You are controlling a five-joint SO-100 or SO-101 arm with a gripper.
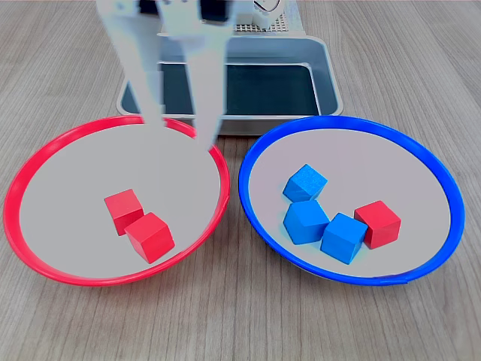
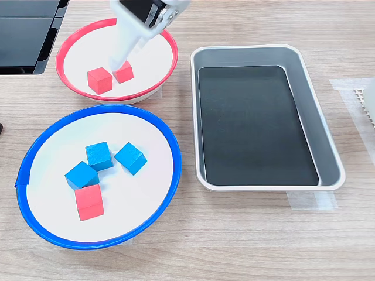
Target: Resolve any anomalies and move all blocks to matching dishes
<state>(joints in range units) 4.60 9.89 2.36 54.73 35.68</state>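
The red-rimmed dish point(image 1: 68, 177) point(image 2: 82, 50) holds two red blocks point(image 1: 124, 209) point(image 1: 150, 237), seen again in the second exterior view point(image 2: 99, 80) point(image 2: 124, 71). In the blue-rimmed dish point(image 1: 398, 169) point(image 2: 143, 193) lie three blue blocks point(image 1: 305, 183) point(image 1: 306, 222) point(image 1: 344, 237) and one red block point(image 1: 378, 224) point(image 2: 89, 202). My gripper point(image 1: 180, 135) point(image 2: 120, 58) hangs open over the back of the red-rimmed dish, its white fingers apart with nothing between them. Both fingertips are well clear of the red blocks.
A grey rectangular tray point(image 1: 331, 83) point(image 2: 328, 146) with a dark base stands empty behind the dishes in the first exterior view, right of them in the second exterior view. A black object point(image 2: 23, 35) lies at the second exterior view's top left.
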